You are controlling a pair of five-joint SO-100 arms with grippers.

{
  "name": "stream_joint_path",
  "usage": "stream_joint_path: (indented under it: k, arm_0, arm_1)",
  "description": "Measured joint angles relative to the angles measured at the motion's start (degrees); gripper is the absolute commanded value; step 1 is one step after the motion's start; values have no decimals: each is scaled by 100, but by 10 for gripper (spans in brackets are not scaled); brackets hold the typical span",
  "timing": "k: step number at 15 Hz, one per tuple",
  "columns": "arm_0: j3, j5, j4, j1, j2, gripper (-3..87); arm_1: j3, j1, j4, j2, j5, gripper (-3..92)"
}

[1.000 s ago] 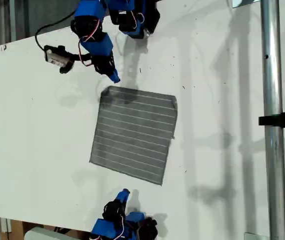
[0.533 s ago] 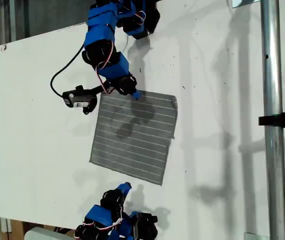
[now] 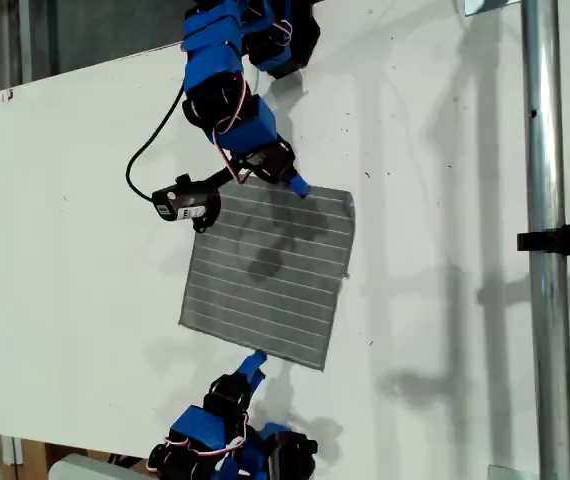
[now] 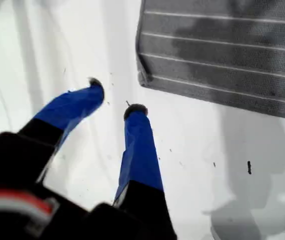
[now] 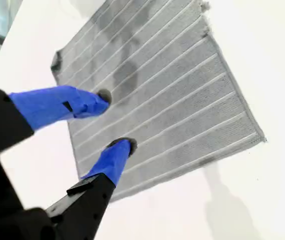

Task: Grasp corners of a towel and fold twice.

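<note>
Fingers point(image 4: 136, 111) of my first gripper point(image 4: 113, 98) part-open, empty, over bare desk point(image 4: 192, 150) just short of a towel point(image 4: 222, 55) corner; second gripper point(image 5: 116, 120) open, empty above the flat towel: closing here risks pinching nothing or bunching cloth.

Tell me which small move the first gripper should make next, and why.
Probably ease my first gripper forward to the towel corner: it is open over bare table, and the corner lies just ahead of it, not yet grasped.
</note>
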Motion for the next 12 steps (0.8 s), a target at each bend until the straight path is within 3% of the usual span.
stream_joint_path:
  k: [5,9,12]
  arm_0:
    - [0,369,105,79,-466,272]
    - [158,352,62,70,-448,273]
    - [308,316,97,-26,-369,273]
  arm_1:
    - [1459,62,-729,-1116,-272,394]
    - [1248,404,-1107,-2777,-272,383]
    - [510,536,-932,-3129,-272,373]
